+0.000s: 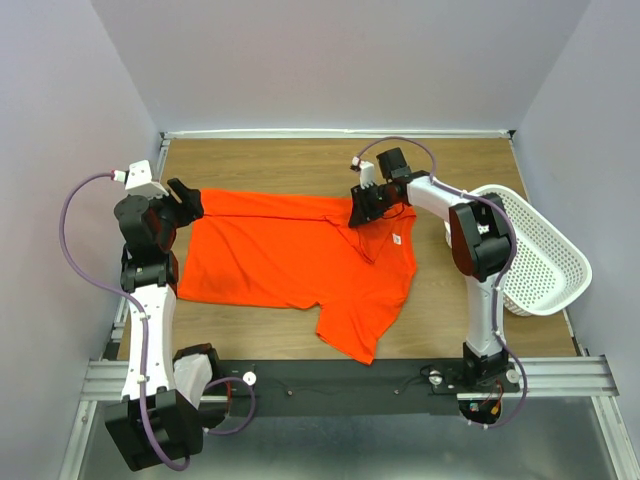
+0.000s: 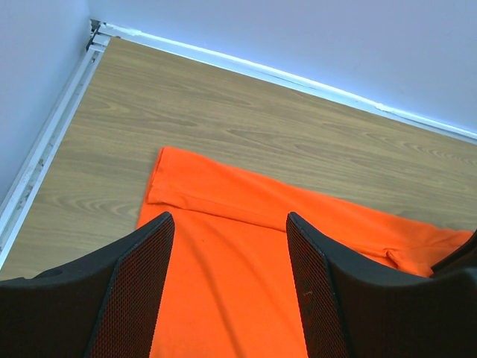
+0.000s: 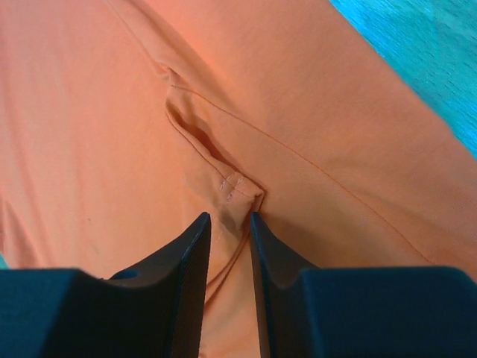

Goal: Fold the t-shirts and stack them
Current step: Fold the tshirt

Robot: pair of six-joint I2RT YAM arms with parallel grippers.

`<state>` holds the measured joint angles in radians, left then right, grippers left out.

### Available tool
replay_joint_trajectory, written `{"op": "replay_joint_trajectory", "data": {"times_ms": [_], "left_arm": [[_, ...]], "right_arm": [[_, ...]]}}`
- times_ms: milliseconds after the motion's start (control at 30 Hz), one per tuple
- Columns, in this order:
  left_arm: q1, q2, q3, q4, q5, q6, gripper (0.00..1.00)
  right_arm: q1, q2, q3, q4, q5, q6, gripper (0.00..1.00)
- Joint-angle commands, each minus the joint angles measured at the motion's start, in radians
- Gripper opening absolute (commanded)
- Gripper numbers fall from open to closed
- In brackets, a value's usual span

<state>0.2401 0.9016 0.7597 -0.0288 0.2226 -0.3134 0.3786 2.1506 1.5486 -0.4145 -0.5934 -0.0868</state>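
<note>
One bright orange t-shirt (image 1: pixel 290 255) lies spread on the wooden table, with a sleeve toward the front and a small white label (image 1: pixel 397 238) near its right end. My left gripper (image 1: pixel 190 200) is open over the shirt's far left corner; in the left wrist view its jaws (image 2: pixel 229 218) stand wide apart above the cloth (image 2: pixel 238 194), whose far edge is folded over. My right gripper (image 1: pixel 362 212) is at the shirt's far right part. In the right wrist view its jaws (image 3: pixel 229 216) are nearly together, pinching a stitched fold of the shirt (image 3: pixel 313 112).
A white perforated plastic basket (image 1: pixel 545 250) lies tilted at the table's right edge, next to the right arm. Bare wood (image 1: pixel 280 165) runs along the back behind the shirt. Walls close the table on the left, back and right.
</note>
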Motion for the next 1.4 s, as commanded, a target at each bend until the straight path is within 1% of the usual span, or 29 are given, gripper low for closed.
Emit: {"op": "replay_joint_trajectory", "data": {"times_ms": [0, 167, 200, 233, 333, 367, 433, 500, 600, 633, 667, 700, 733, 767, 800, 933, 1133, 1300, 1367], "left_arm": [[-0.004, -0.003, 0.001, -0.002, 0.031, 0.011, 0.70], [-0.005, 0.000, 0.001, -0.002, 0.032, 0.010, 0.70], [-0.005, 0.003, 0.001, -0.002, 0.032, 0.010, 0.70], [-0.005, 0.003, 0.001, -0.002, 0.032, 0.010, 0.70], [-0.005, 0.002, 0.001, -0.003, 0.031, 0.011, 0.70], [-0.005, 0.000, 0.001, -0.003, 0.031, 0.010, 0.70], [-0.007, 0.002, 0.001, -0.002, 0.029, 0.011, 0.70], [-0.007, 0.000, 0.001, -0.003, 0.031, 0.011, 0.70], [-0.005, 0.002, 0.001, -0.003, 0.027, 0.011, 0.70], [-0.007, 0.000, 0.001, -0.003, 0.024, 0.010, 0.70], [-0.007, 0.000, 0.001, -0.002, 0.024, 0.010, 0.70], [-0.007, 0.002, 0.001, -0.003, 0.023, 0.010, 0.70], [-0.005, 0.003, 0.001, -0.002, 0.018, 0.011, 0.70], [-0.007, 0.002, 0.001, -0.005, 0.017, 0.013, 0.70], [-0.007, 0.002, 0.001, -0.005, 0.017, 0.011, 0.70], [-0.005, 0.002, 0.003, -0.003, 0.017, 0.011, 0.70], [-0.007, 0.000, 0.001, -0.003, 0.015, 0.010, 0.70], [-0.007, 0.002, 0.001, -0.005, 0.015, 0.008, 0.70], [-0.005, 0.002, 0.001, -0.003, 0.020, 0.008, 0.70]], "right_arm": [[0.005, 0.009, 0.021, -0.032, -0.037, -0.011, 0.33], [0.008, 0.005, 0.019, -0.035, -0.046, -0.014, 0.28], [0.011, 0.006, 0.022, -0.038, -0.046, -0.017, 0.19], [0.011, 0.006, 0.022, -0.038, -0.046, -0.018, 0.19], [0.016, -0.001, 0.022, -0.041, -0.055, -0.021, 0.12], [0.019, -0.011, 0.021, -0.041, -0.066, -0.022, 0.08], [0.031, -0.023, 0.018, -0.043, -0.075, -0.030, 0.05], [0.046, -0.044, 0.008, -0.044, -0.086, -0.036, 0.04], [0.121, -0.061, -0.007, -0.052, -0.100, -0.068, 0.04], [0.141, -0.061, -0.007, -0.061, -0.105, -0.083, 0.05], [0.164, -0.060, -0.002, -0.078, -0.102, -0.102, 0.11], [0.186, -0.057, 0.007, -0.131, -0.070, -0.132, 0.27], [0.225, -0.055, 0.021, -0.156, -0.043, -0.184, 0.38], [0.238, -0.058, 0.018, -0.173, -0.004, -0.204, 0.54], [0.244, -0.067, 0.015, -0.197, 0.007, -0.226, 0.57], [0.246, -0.124, -0.008, -0.234, 0.066, -0.313, 0.59], [0.209, -0.202, 0.004, -0.234, 0.047, -0.314, 0.59], [0.209, -0.164, 0.013, -0.228, 0.203, -0.318, 0.57], [0.207, -0.133, 0.019, -0.227, 0.228, -0.324, 0.57]]}}
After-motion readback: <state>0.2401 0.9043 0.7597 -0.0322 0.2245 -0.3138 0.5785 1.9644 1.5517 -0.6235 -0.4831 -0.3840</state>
